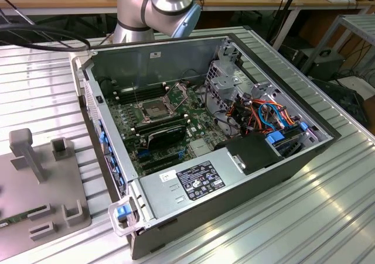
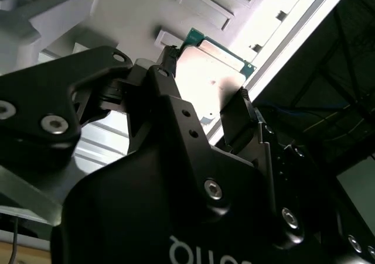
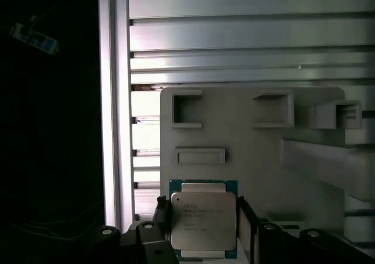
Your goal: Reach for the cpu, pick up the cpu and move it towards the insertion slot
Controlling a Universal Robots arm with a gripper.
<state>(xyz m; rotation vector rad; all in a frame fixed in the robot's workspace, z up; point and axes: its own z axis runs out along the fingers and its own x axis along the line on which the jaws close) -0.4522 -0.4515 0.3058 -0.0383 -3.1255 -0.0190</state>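
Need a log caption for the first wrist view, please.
Tool straddling the cpu over a grey fixture plate, slatted metal table beyond.

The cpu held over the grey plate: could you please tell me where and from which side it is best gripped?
I would grip the cpu by two opposite thin edges, coming straight down from above. It is held flat, broad face up, over the grey plate, so only its edges offer purchase. The gripper sits over it in that pose.
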